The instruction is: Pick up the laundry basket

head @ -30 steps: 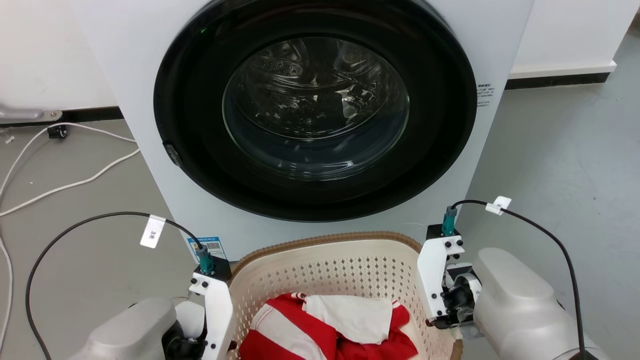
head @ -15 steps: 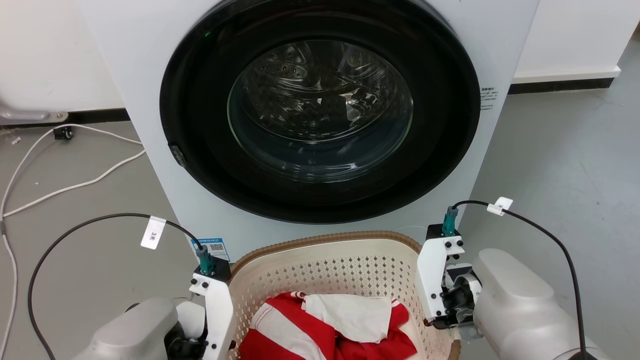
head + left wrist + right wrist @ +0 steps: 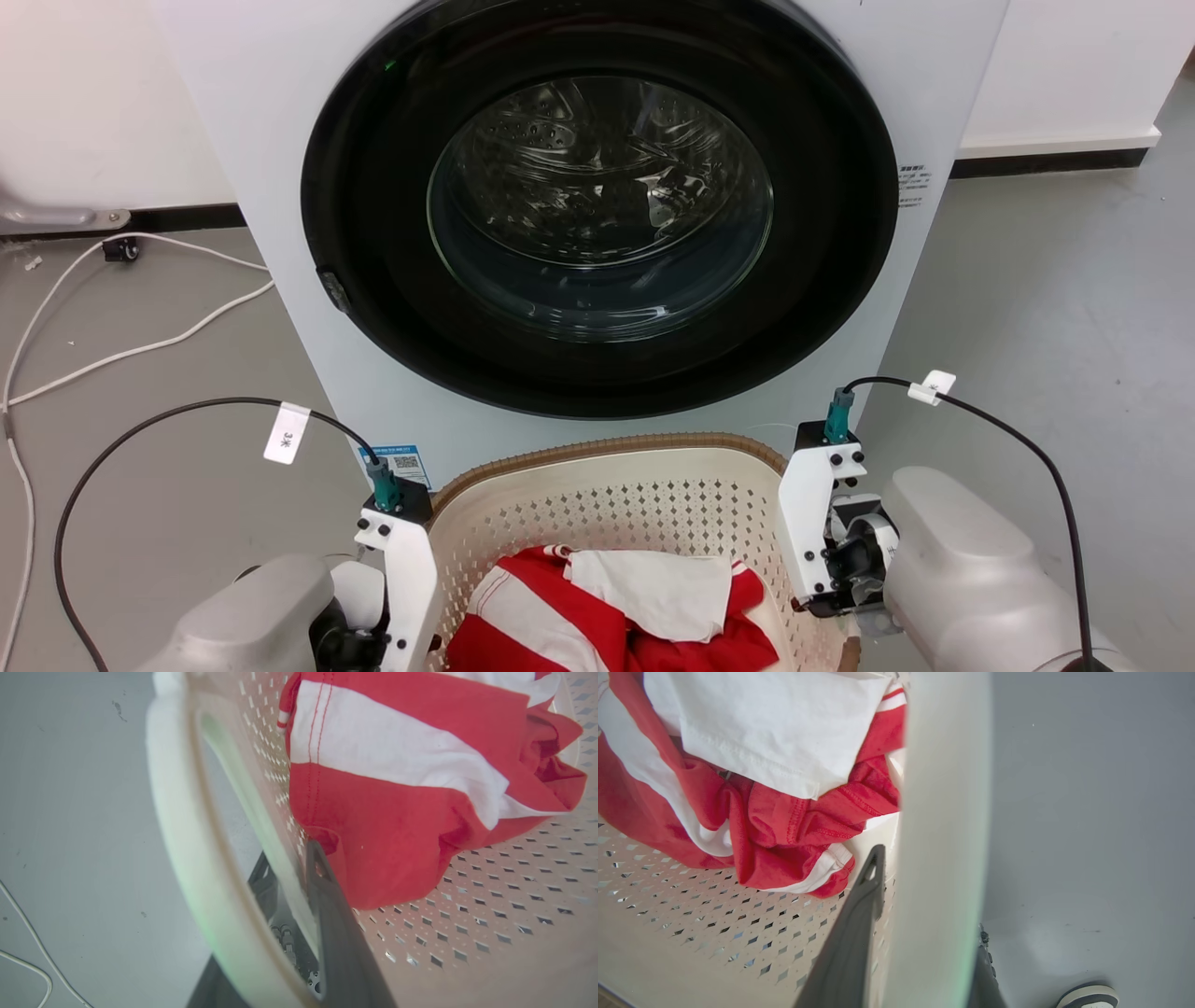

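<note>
The laundry basket [image 3: 607,485], cream perforated plastic with a brown woven-look rim, sits low in the head view just before the washer. A red-and-white garment [image 3: 616,607] lies in it. My left gripper [image 3: 292,868] straddles the basket's left side wall [image 3: 196,858]. One dark finger [image 3: 327,905] is inside by the garment and the other is outside, shut on the wall. My right gripper [image 3: 924,891] clamps the right side wall [image 3: 943,812] the same way, with its inner finger [image 3: 864,900] inside. Both wrist brackets [image 3: 401,579] [image 3: 812,523] flank the basket.
The white front-loading washer [image 3: 934,84], its round dark door [image 3: 597,215] shut, stands right behind the basket. White cables [image 3: 140,345] trail over the grey floor at the left. Open floor lies to the right [image 3: 1055,280]. A shoe tip [image 3: 1087,996] shows on the floor.
The head view has shifted slightly, so the washer sits a little lower and further right in it. Both grippers and the basket hold the same places relative to each other.
</note>
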